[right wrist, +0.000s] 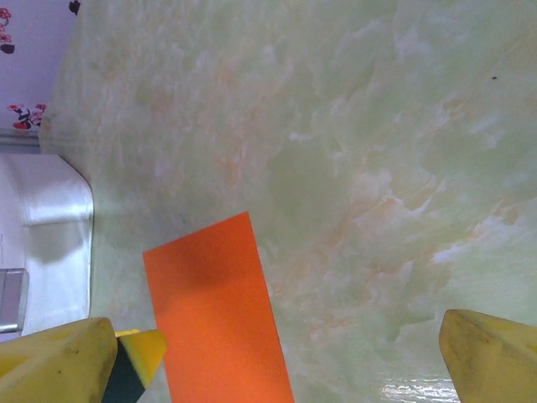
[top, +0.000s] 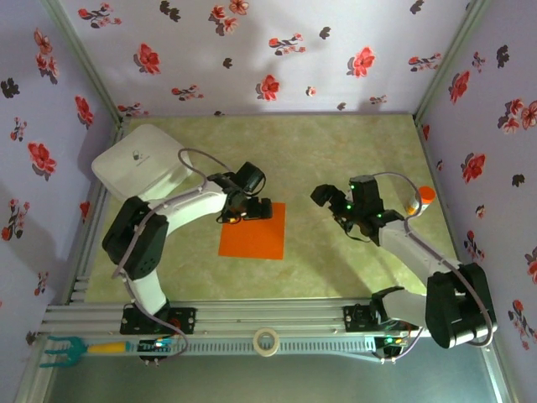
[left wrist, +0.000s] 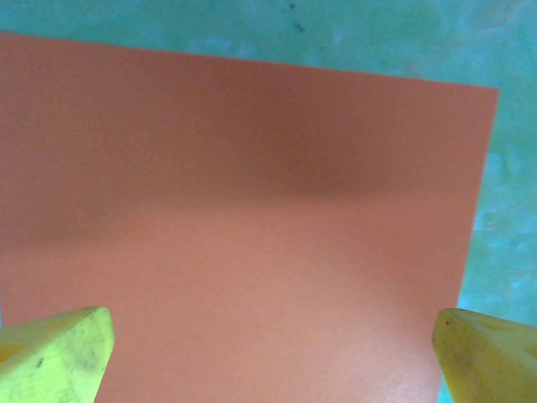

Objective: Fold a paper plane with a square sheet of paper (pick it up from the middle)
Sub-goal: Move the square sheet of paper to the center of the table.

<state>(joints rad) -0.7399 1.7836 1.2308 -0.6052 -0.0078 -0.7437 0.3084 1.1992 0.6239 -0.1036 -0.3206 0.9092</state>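
Orange square sheet of paper lay flat on bench, near middle. Left pincer was spread wide above sheet's far edge, pinching nothing. Right pincer was spread wide, empty, well right of sheet.

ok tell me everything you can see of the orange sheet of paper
The square sheet of paper is plain bright orange, thin and matte, with no crease visible. It lies flat on the green marbled table between the two arms, slightly rotated. The left gripper, jaws open, is over the middle of its far edge; whether it touches the paper cannot be told.
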